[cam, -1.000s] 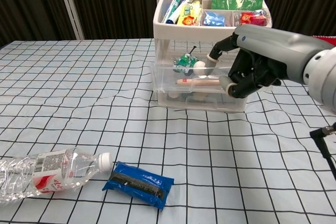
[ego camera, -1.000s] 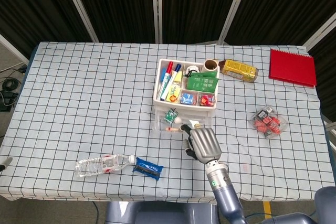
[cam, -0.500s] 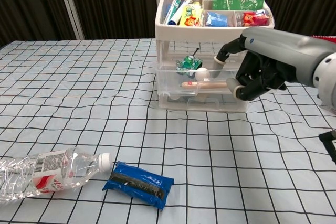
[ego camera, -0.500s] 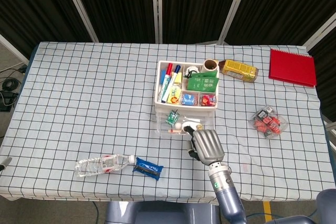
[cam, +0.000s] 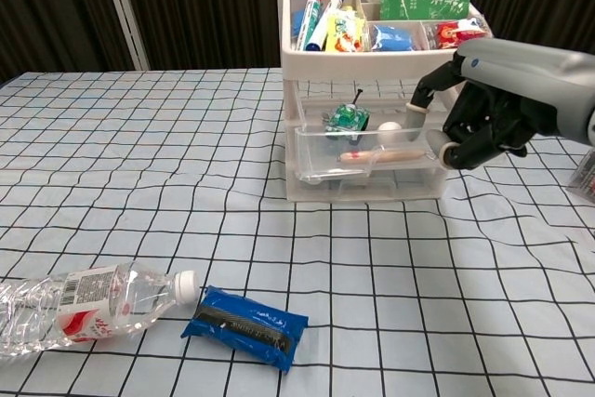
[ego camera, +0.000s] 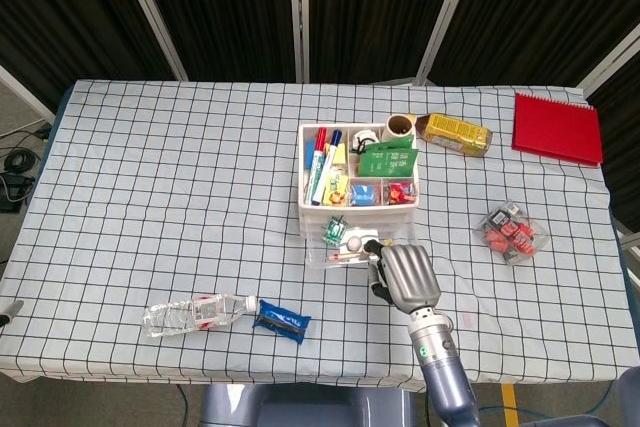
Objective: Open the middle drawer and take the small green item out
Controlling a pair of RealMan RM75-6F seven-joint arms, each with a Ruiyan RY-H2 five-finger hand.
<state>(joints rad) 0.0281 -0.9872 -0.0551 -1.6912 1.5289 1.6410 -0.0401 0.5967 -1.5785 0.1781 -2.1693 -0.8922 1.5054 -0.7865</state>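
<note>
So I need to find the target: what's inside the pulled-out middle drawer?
The middle drawer holds a small green item, a white ball and a tan stick. The right robot hand covers its right end.

- One drawer organiser (ego camera: 358, 209) is recorded.
- Two marker pens (ego camera: 321, 147) are counted in its top tray: one red-capped, one blue-capped.
- Two green packets (ego camera: 386, 161).
- One plastic bottle (ego camera: 195, 314).
- One blue wrapped packet (ego camera: 281, 320).
- One red notebook (ego camera: 557, 128).
- One yellow box (ego camera: 456, 134).
- One robot hand (ego camera: 406, 276).
</note>
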